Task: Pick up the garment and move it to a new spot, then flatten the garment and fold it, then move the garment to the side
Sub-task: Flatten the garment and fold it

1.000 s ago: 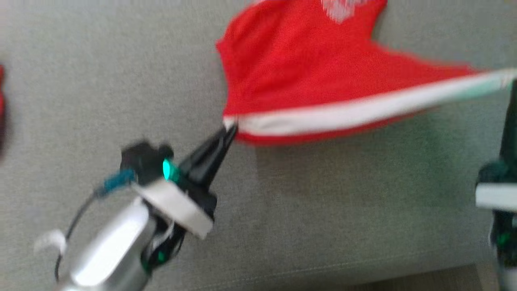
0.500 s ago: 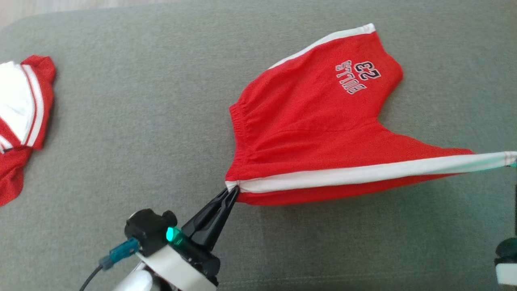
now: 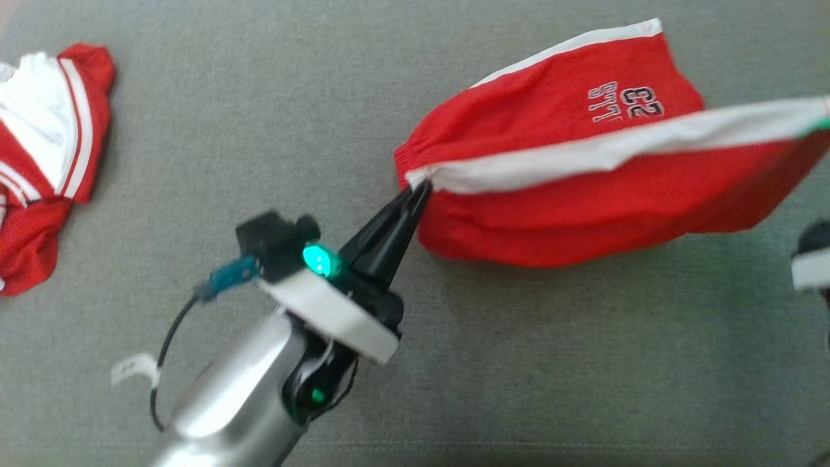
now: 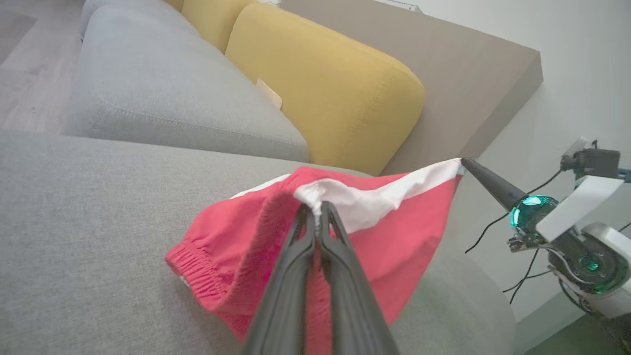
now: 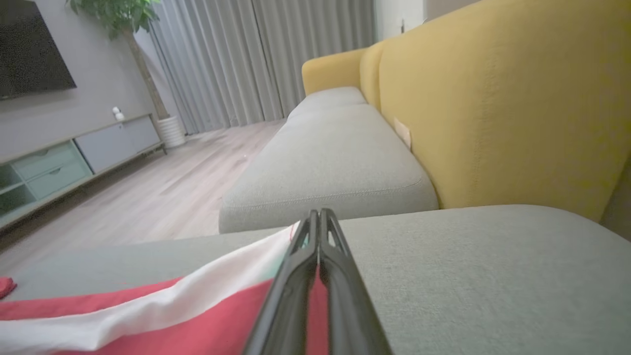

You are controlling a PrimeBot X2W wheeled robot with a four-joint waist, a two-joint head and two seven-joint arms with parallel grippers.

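"Red jersey shorts with a white side stripe (image 3: 583, 214), strung up over the grey woven sofa cushion (image 3: 259, 130). Why hold them that way?"

"Both my tools are pinched tight on that stripe. My left gripper (image 3: 419, 187) clamps the gathered waistband corner and my right gripper (image 5: 319, 213) the hem end, so the stripe runs taut between the two tips. The near leg hangs from that line; whether its lower fold touches the cushion I cannot tell. The far leg lies on the cushion beyond my fingertips. I reckon a stretched edge lets the cloth drop flat, ready to be carried or laid over for a fold."

"What does the head camera give you that the wrists do not?"

"The dark lettering (image 3: 626, 104) printed on the far leg, and a second red-and-white garment (image 3: 45, 149) lying well off to the outer side of my left gripper."

"And the wrists?"

"My left wrist shows the waistband bunched right between its fingers, and my right tip touching the stripe's far corner, with a mustard-yellow padded back cushion (image 4: 320, 84) behind. My right wrist shows stripe and red cloth running away from its closed fingers, though the bite itself is hidden."
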